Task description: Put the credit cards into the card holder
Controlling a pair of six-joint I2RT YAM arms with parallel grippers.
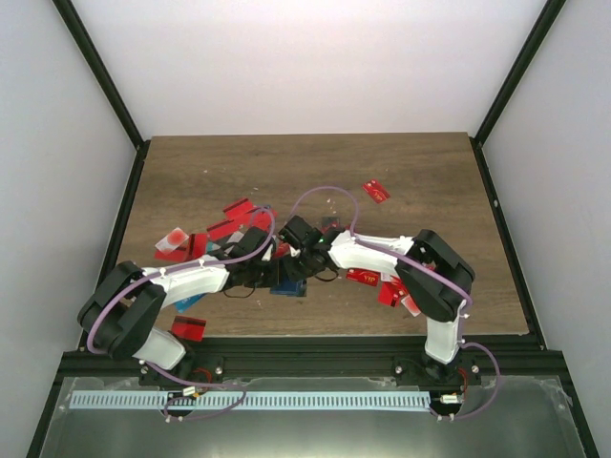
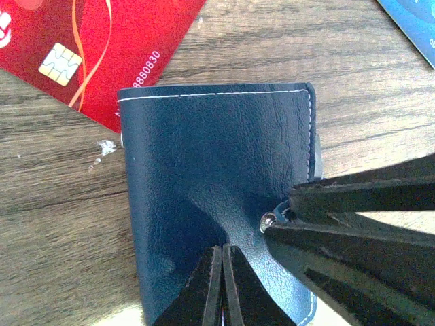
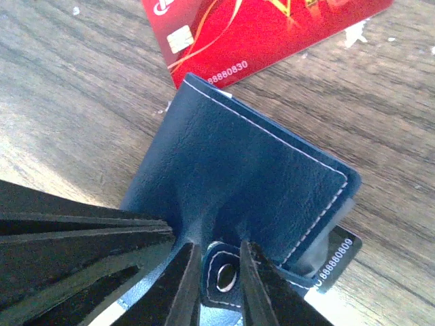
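Note:
The navy-blue card holder (image 2: pixel 211 156) lies closed on the wooden table, also seen in the right wrist view (image 3: pixel 251 170) and the top view (image 1: pixel 287 284). My left gripper (image 2: pixel 222 272) is shut, pressing on the holder's cover; it sits left of the holder in the top view (image 1: pixel 270 272). My right gripper (image 3: pixel 221 285) is slightly open around the holder's snap tab (image 3: pixel 225 276), and its fingers (image 2: pixel 340 210) come in from the right. A red credit card (image 2: pixel 68 47) lies just beyond the holder (image 3: pixel 258 27). A black card (image 3: pixel 338 260) pokes out under the holder's corner.
Several red cards (image 1: pixel 229 229) lie scattered behind the left arm. One red card (image 1: pixel 376 191) lies far right, more (image 1: pixel 382 284) under the right arm, one (image 1: pixel 189 327) near the left base. A blue card (image 2: pixel 414 27) lies beside the holder.

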